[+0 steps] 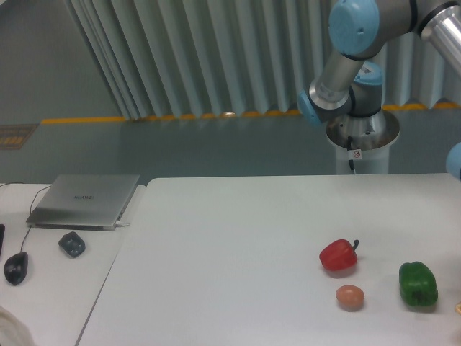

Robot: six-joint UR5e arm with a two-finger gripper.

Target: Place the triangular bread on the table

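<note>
Arm (pixel 346 65) reaches off right; its hand is out of frame, grip unknown. Bread barely peeks at the edge (pixel 458 308), beside green pepper (pixel 418 284) on the surface (pixel 230 252).

view: single fixed camera | position: front, raised | facing: table (pixel 230 238), arm base (pixel 362 140)

Red pepper (pixel 338 256), egg (pixel 350 296), green pepper (pixel 418 284) on table (pixel 230 274).
</note>
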